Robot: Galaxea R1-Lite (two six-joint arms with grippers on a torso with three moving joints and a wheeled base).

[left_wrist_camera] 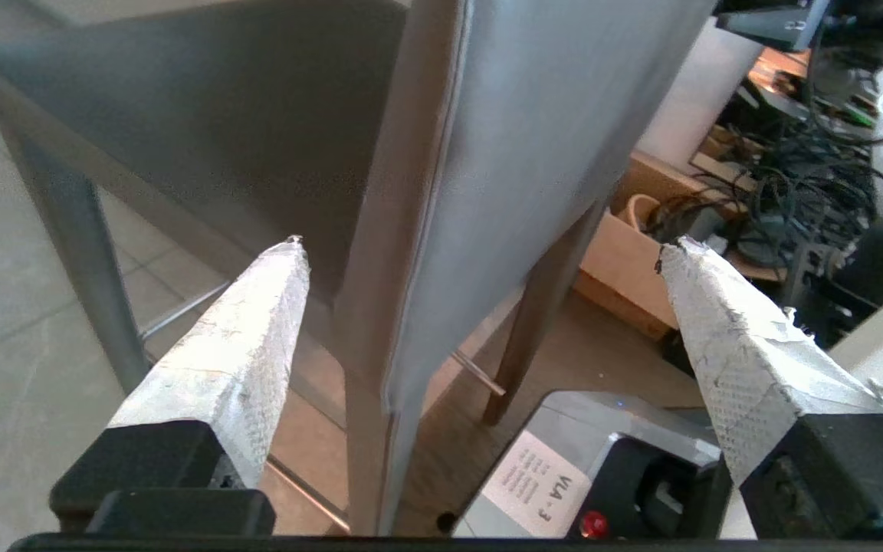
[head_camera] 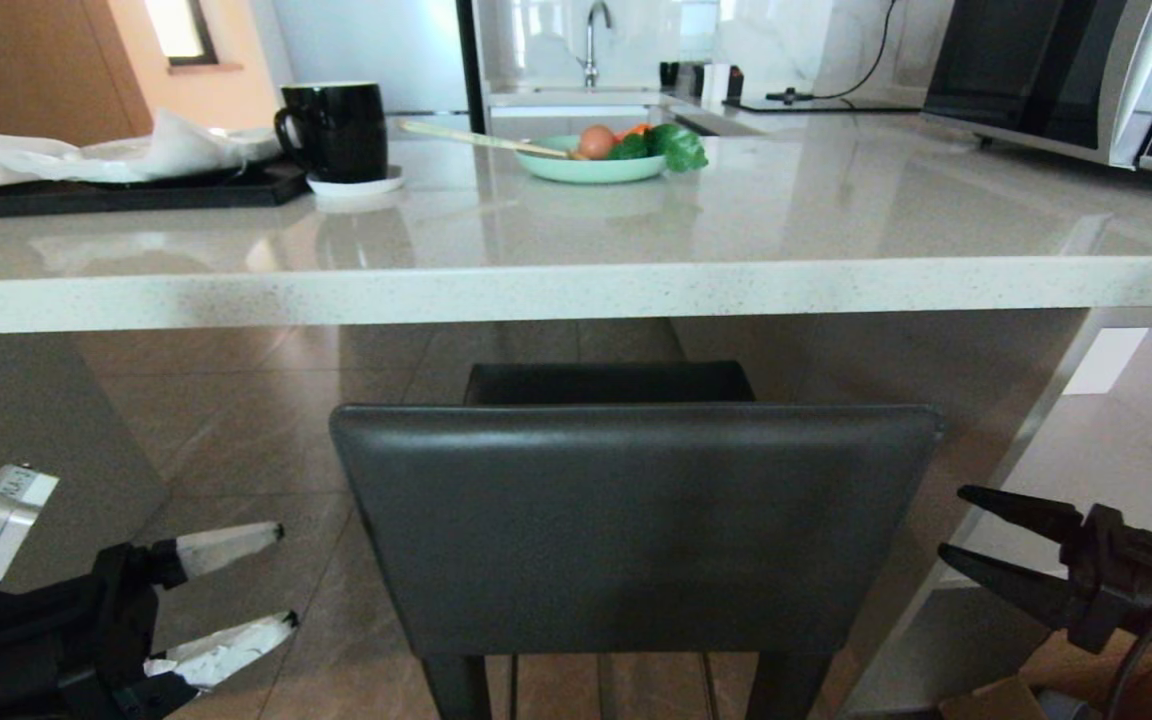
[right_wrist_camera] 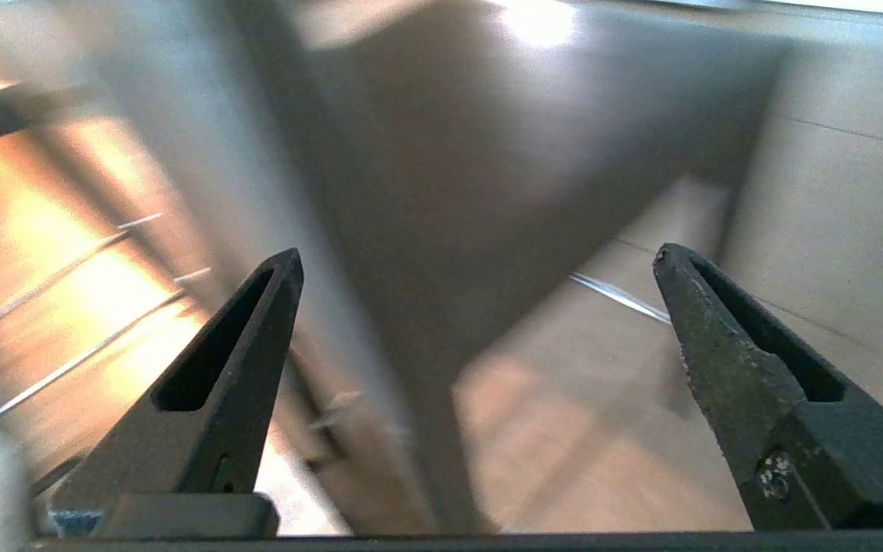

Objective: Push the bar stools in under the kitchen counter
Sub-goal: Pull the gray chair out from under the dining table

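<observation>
One bar stool [head_camera: 636, 525] stands straight ahead, its dark grey backrest facing me and its seat [head_camera: 608, 382] reaching toward the shadow under the kitchen counter [head_camera: 576, 292]. My left gripper [head_camera: 286, 577] hangs open to the left of the backrest, white-taped fingers pointing at its side edge, apart from it. My right gripper [head_camera: 948, 522] hangs open to the right of the backrest, black fingers pointing at it, also apart. In the left wrist view the left gripper [left_wrist_camera: 480, 245] frames the backrest edge [left_wrist_camera: 411, 230]. In the right wrist view the right gripper [right_wrist_camera: 480, 257] frames the blurred stool [right_wrist_camera: 426, 192].
On the counter sit a black tray with white paper [head_camera: 126, 170], a black mug [head_camera: 336, 128] on a saucer, a green bowl of vegetables [head_camera: 601, 155] and a microwave [head_camera: 1086, 70]. The counter's slab end panel [head_camera: 1026, 420] stands right of the stool. Cardboard boxes [left_wrist_camera: 625, 268] lie behind.
</observation>
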